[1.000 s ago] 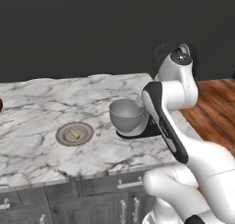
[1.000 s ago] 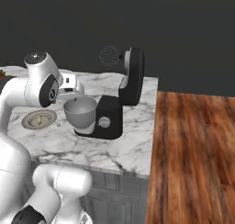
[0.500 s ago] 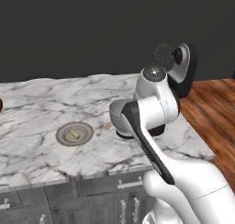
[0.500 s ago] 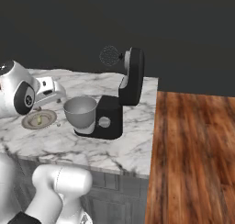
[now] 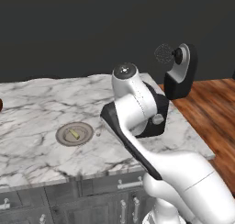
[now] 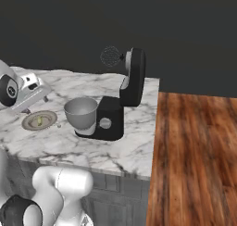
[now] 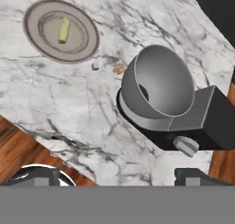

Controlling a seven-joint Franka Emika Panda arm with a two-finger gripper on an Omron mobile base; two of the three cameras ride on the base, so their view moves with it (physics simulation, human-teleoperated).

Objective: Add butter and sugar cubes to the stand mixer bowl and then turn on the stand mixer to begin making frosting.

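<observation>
You had the butter (image 7: 64, 30) lying on the round grey plate (image 7: 90, 47), well apart from the stand mixer bowl (image 7: 160, 83), so neither ingredient had gone in yet; the bowl looked empty. The stand mixer (image 6: 125, 100) stood with its head tilted back and the whisk (image 6: 110, 56) raised clear, which left the bowl open from above. Your fingers (image 7: 192, 175) were spread wide and held nothing, high over the tabletop (image 7: 55, 99). The sugar cubes (image 7: 119, 69) were hard to make out: a tan speck between plate and bowl, with a greyish one just beside it that I could not identify. Your own arm hid the bowl in the left base view.
</observation>
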